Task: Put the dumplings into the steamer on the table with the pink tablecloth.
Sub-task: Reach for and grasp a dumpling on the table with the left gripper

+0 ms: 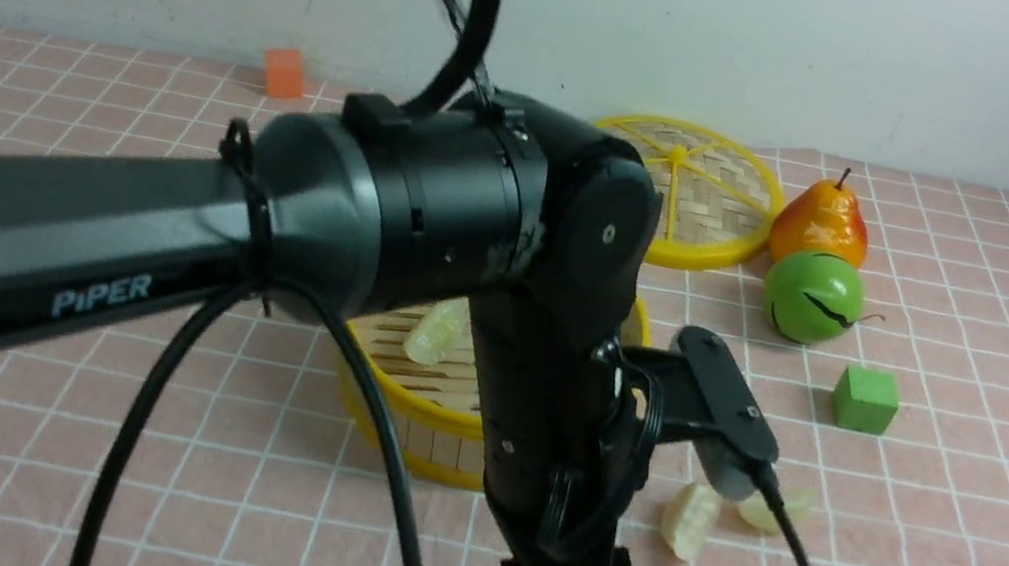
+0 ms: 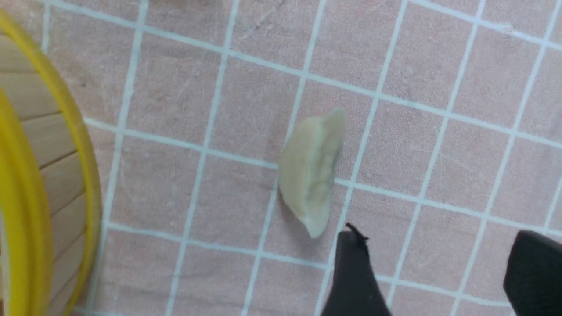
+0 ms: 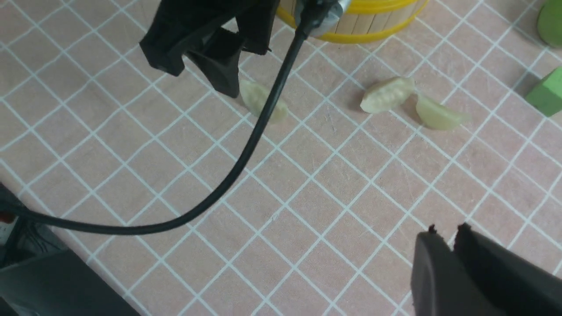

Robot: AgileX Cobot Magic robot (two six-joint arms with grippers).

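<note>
Reaching in now with the left arm (image 1: 548,330), right across the steamer (image 1: 437,455), and down to its near side with the left gripper (image 2: 439,263) spread wide, with nothing between the fingers! Just beside them, on the pink tablecloth (image 1: 187,435), pale and curved: one dumpling (image 2: 309,171), nearer than the steamer. Inside the steamer, on the slats, already one more dumpling (image 1: 436,333). To the steamer's right, on the cloth, close together: two other dumplings (image 1: 690,520). Over to the right gripper (image 3: 448,245), drawn narrow, fingers together, holding nothing visible. Beyond the steamer, the woven lid (image 1: 697,187); farther right of it, the pear (image 1: 821,222), the green fruit (image 1: 813,297) and the green block (image 1: 866,399). Behind the steamer and off to its left, the orange block (image 1: 284,73).
</note>
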